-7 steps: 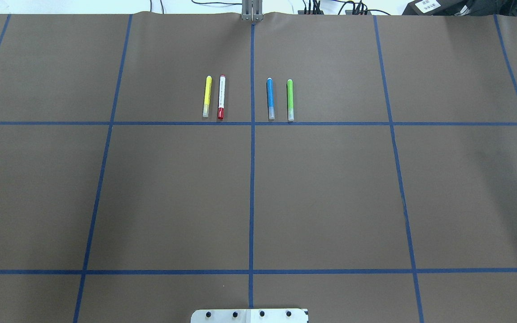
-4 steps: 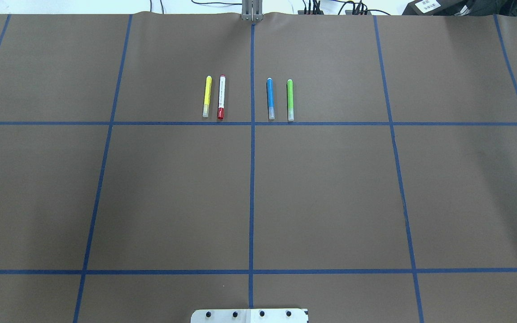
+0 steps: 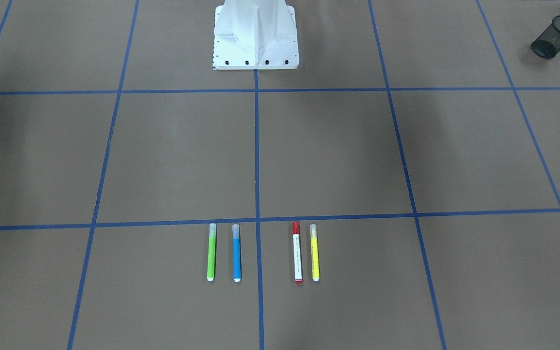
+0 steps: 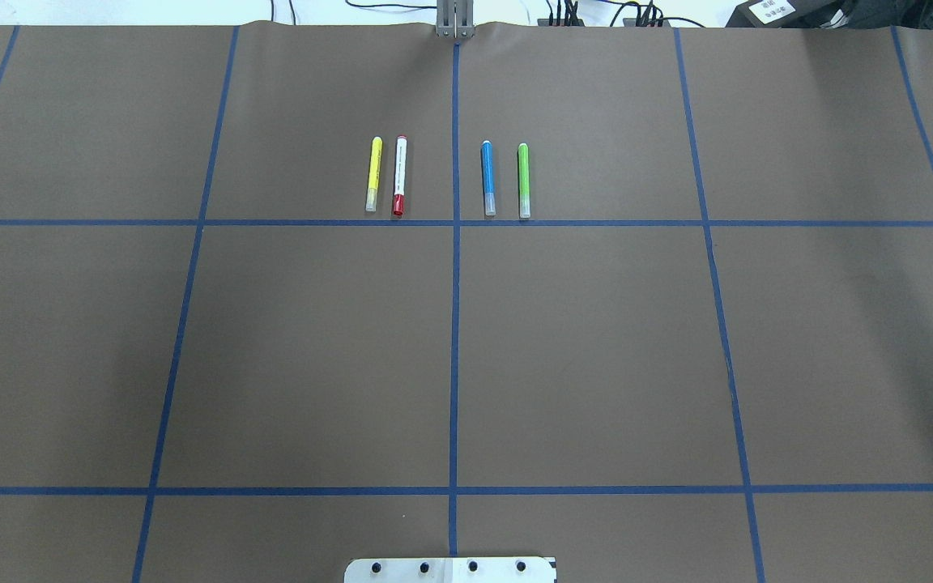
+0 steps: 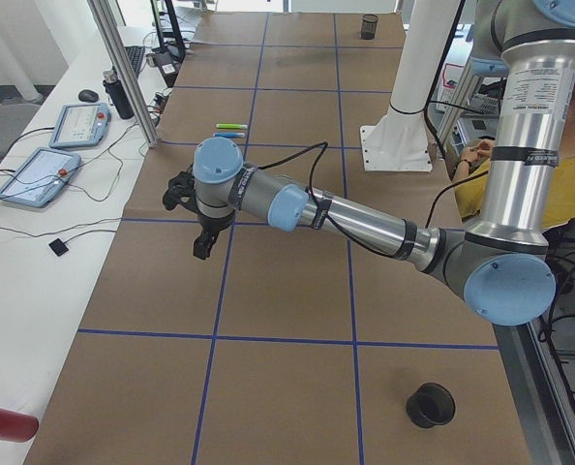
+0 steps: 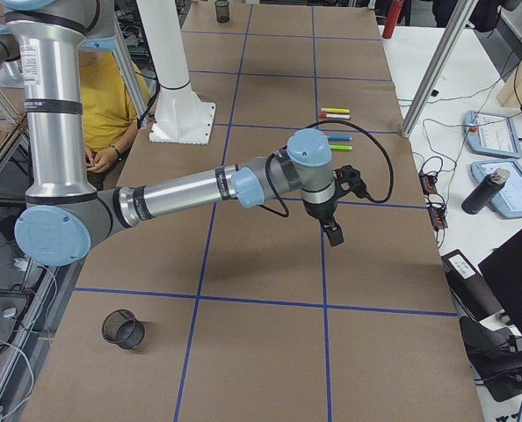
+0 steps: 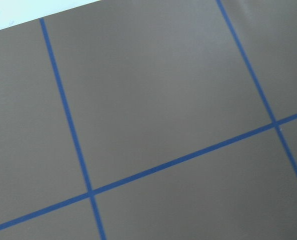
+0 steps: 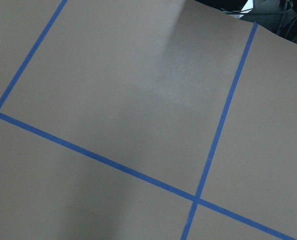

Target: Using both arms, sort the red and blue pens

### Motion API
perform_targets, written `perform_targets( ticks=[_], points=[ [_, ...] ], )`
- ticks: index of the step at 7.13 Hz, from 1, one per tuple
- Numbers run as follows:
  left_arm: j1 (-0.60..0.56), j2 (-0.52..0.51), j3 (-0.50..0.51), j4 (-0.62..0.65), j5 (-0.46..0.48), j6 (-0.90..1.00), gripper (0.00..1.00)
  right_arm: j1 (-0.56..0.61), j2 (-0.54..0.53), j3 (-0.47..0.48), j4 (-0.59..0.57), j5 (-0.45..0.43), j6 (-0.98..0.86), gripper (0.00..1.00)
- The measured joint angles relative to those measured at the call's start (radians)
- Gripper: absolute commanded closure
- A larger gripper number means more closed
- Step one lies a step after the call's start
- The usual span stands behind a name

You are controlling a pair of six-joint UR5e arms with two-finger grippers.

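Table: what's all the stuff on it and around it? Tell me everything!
Red pen: 1, white with red cap, far middle, left of centre line.
Blue pen: 1, blue, right of that line.
Yellow pen: 1, yellow, left of red pen.
Green pen: 1, green, right of blue pen.
Cups: 2, black, one at each table end.
Table: 1, brown, blue tape grid.
Pedestal: 1, white, robot's edge.
Tablets: 2, grey, white desk.
Person: 1, yellow shirt, behind the robot.
Left arm, right arm: 2, silver, over the table.
Left gripper, right gripper: 2, black, open.
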Motion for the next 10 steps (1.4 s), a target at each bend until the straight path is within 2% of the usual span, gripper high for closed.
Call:
perform_targets(
  ticks=[2,5,6,8,10],
  points=[
    [0.139,-0.079,0.016,-0.089,0.003,-0.151,0.0,-0.048,0.025,-0.006,0.0,0.002,0.003,0.0],
    [0.297,-0.244,0.098,-0.106,0.007,-0.358,0.0,-0.059,0.031,-0.009,0.001,0.005,0.004,0.0],
    [0.362,-0.309,0.138,-0.105,0.033,-0.435,0.0,-0.06,0.031,-0.008,0.001,0.005,0.004,0.0],
    [0.515,-0.435,0.229,-0.104,0.172,-0.605,0.0,-0.06,0.032,-0.008,0.001,0.006,0.004,0.0],
    [0.601,-0.604,0.411,-0.112,0.238,-0.711,0.0,-0.06,0.032,-0.009,0.001,0.006,0.004,0.0]
  ],
)
